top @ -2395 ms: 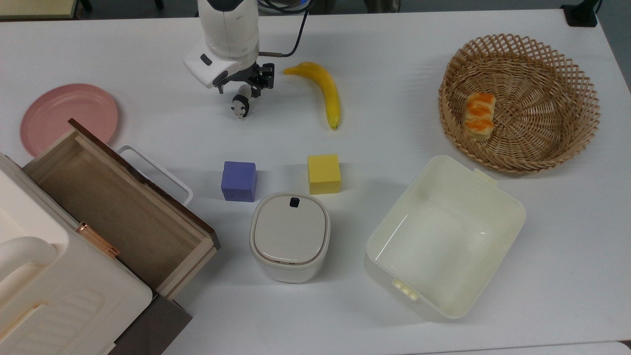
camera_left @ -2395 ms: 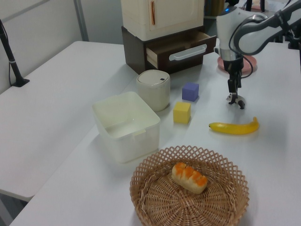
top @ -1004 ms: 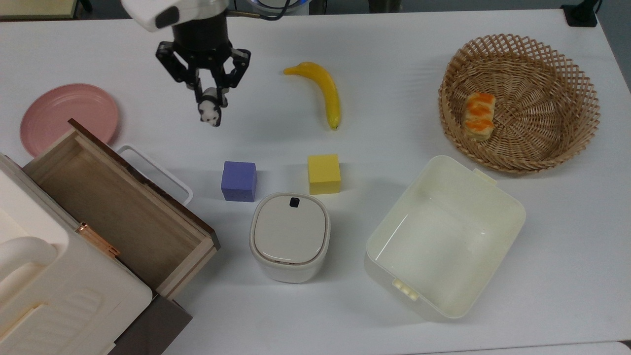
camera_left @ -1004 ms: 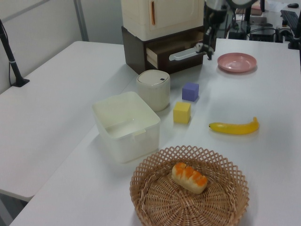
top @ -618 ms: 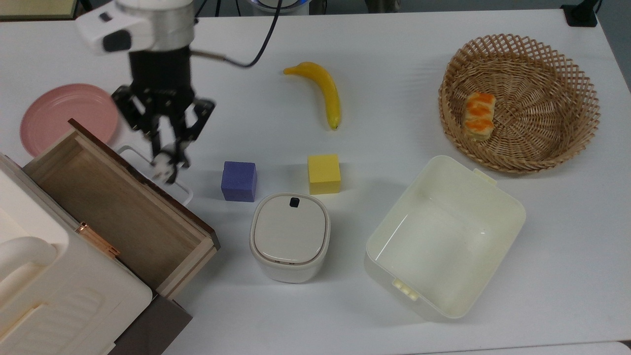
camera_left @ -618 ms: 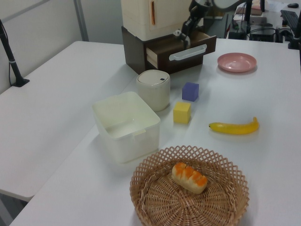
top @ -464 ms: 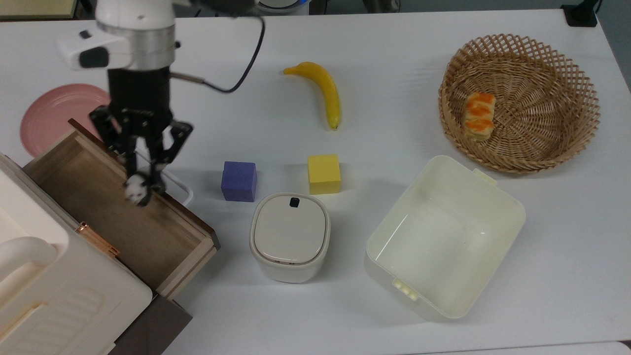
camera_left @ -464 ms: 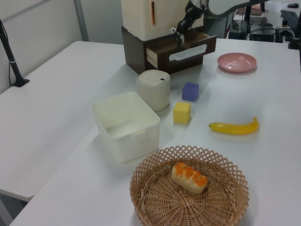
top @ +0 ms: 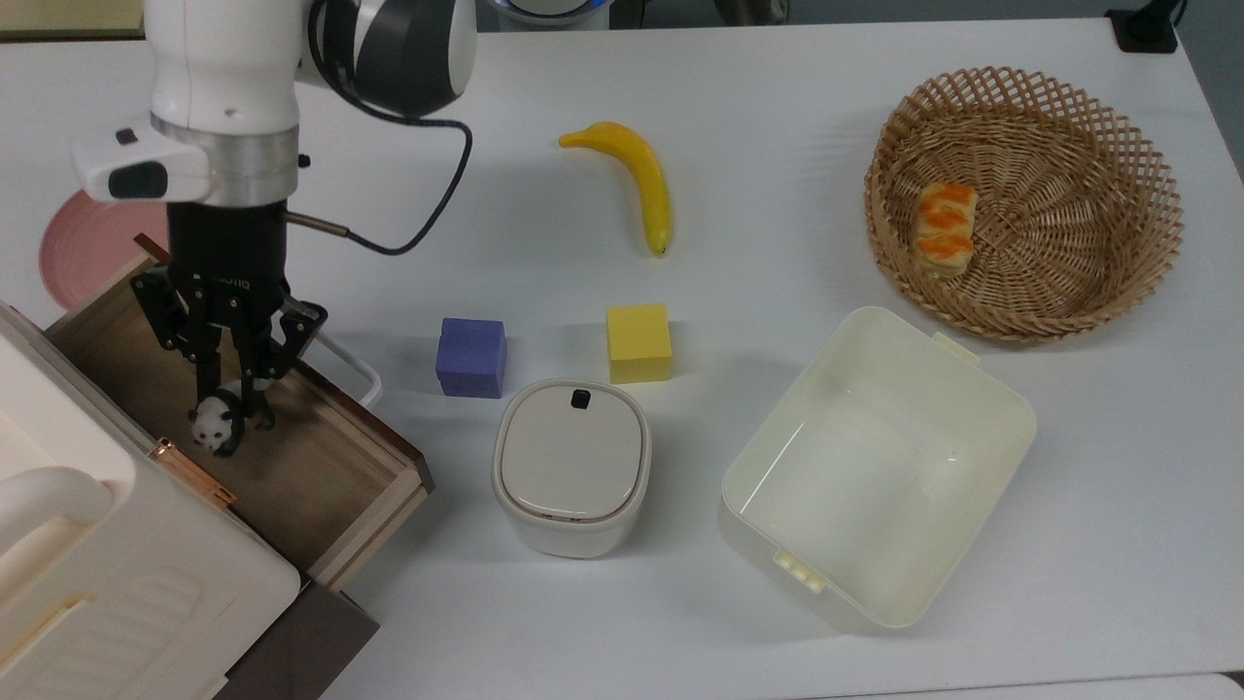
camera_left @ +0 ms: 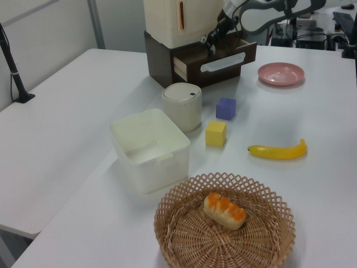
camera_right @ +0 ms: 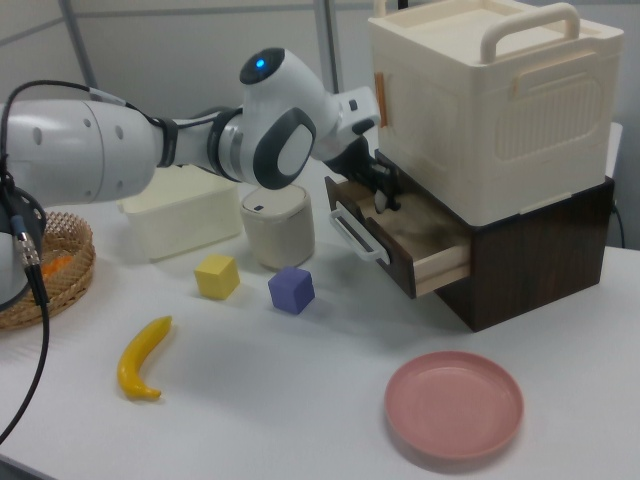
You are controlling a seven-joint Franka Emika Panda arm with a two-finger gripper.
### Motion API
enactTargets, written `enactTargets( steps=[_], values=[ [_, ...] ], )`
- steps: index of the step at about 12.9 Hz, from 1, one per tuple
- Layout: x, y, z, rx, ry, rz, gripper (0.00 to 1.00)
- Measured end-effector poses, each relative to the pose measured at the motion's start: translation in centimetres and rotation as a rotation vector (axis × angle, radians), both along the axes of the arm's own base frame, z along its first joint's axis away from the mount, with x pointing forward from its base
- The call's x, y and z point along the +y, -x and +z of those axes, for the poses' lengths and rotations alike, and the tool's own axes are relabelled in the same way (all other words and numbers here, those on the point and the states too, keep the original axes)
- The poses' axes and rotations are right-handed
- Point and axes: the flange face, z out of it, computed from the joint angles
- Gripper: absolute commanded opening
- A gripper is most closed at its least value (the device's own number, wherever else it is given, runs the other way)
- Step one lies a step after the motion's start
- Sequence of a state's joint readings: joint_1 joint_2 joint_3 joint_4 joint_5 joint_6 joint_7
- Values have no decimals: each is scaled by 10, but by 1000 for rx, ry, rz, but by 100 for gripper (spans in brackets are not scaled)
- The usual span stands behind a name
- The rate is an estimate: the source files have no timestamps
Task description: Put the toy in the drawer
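Note:
The drawer (top: 301,467) stands pulled open at the top view's lower left, light wood inside, with a dark brown front and a white loop handle (top: 352,362). My gripper (top: 231,397) points down over the drawer's inside, shut on the toy (top: 217,428), a tiny black-and-white panda hanging from the fingertips above the wooden floor. In the left view the gripper (camera_left: 211,40) is just behind the drawer front (camera_left: 223,58). In the right view the gripper (camera_right: 383,198) hangs in the drawer's opening (camera_right: 440,262), under the cream box.
A purple cube (top: 471,357), a yellow cube (top: 639,342) and a lidded cream container (top: 571,465) sit right of the drawer. Farther right are a banana (top: 641,185), a cream bin (top: 875,467) and a wicker basket (top: 1020,199). A pink plate (top: 73,248) lies behind the drawer.
The gripper lifted the toy off the table beside the banana and carried it to the top view's lower left. In the last half second it moved a little farther in over the drawer's inside.

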State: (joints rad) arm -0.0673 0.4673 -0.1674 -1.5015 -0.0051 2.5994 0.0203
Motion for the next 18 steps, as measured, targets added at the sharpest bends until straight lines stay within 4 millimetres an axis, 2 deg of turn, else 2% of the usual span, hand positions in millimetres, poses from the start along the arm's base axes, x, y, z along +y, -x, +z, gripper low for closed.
enactTargets(
  steps=[1,2,3,4,5,9,11,12,13,15,17,18],
  values=[
    [-2,-1,-7,9,-1,-3,1],
    [-5,-1,-12,17,-1,-7,12],
    [-9,-1,-21,29,-3,-12,42],
    [-10,-1,-24,34,-3,-14,93],
    [-11,-1,-27,39,-4,-15,100],
    [-11,-2,-27,38,-4,-16,100],
    [-11,-1,-18,24,-5,-19,100],
    [-8,2,-3,2,-10,-23,100],
    [1,6,17,-13,-19,-22,100],
    [26,18,44,26,-42,0,100],
    [71,44,80,140,-81,45,100],
    [88,58,91,204,-84,66,100]
  ],
)
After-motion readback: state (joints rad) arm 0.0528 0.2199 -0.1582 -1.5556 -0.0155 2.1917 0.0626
